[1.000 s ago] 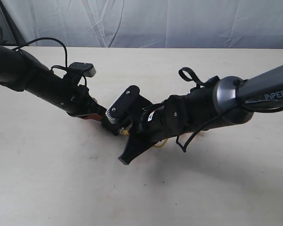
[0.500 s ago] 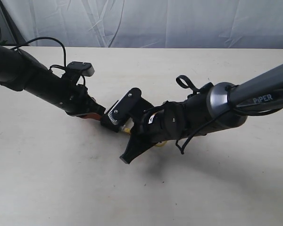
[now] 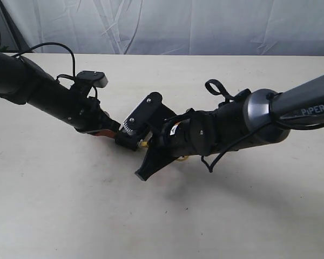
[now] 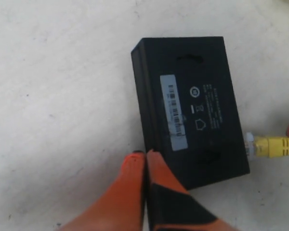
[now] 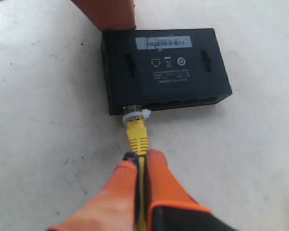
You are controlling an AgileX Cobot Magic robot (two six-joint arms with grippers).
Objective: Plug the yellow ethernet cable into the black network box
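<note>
Exterior view: the right arm (image 3: pixel 221 129) has shifted slightly since a half-second ago. Left wrist view: the left gripper (image 4: pixel 145 160), pressed together, rests against the black network box (image 4: pixel 202 120). Right wrist view: the right gripper (image 5: pixel 141 159) pinches the yellow ethernet cable (image 5: pixel 136 132) — plug at the box's port, probably seating.

The bench (image 3: pixel 70 205) is a broad, flat, pale cream surface, matt, with faint dark specks and scuffs. Near its middle lies a small, flat, rectangular black network box (image 4: pixel 202 120) of plastic. It rests flat on the bench, with its white barcode label strip and small white markings facing up. At one end of its long port side sits the clear plug of a thin, bright yellow ethernet cable (image 5: pixel 136 132), low over the bench. Whether the cord touches the surface cannot be told.
</note>
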